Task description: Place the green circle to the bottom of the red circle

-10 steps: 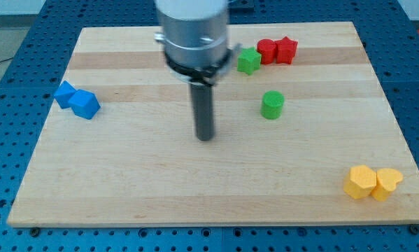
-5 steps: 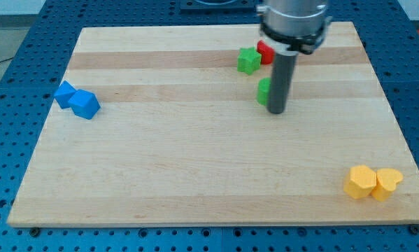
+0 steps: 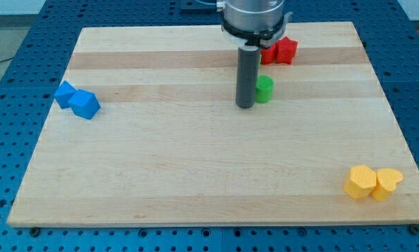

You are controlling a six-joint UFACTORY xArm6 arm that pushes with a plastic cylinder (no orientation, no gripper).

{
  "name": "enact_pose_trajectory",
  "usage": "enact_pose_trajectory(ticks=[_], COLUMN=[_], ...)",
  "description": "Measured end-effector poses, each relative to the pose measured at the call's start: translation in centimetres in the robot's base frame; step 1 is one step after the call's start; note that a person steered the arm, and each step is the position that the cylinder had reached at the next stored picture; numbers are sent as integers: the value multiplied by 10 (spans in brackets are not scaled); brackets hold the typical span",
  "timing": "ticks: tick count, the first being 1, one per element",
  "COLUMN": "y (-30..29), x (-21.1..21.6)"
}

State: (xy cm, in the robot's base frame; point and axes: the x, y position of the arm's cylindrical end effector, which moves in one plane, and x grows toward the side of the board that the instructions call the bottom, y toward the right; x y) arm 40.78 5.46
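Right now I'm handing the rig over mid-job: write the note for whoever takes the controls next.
My tip is down on the board, just to the view's left of the green circle, close to it or touching.
The green circle lies below the red blocks at the view's top; the rod hides part of them, so the red circle is unclear.
Left: confirm the red circle, then line the green circle up under it.

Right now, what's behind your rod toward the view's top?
My tip sits just left of the green circle. Behind the rod, one of two red blocks shows only partly, on its right. Anything directly behind the rod and arm housing is covered.
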Motion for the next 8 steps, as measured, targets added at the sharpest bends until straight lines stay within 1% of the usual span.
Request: enact_pose_trajectory(ticks=[1, 2, 3, 4, 5, 6, 7, 8], y=[17, 21, 27, 28, 60, 85, 78, 62], x=[-15, -33, -38, -10, 1, -19, -22, -34])
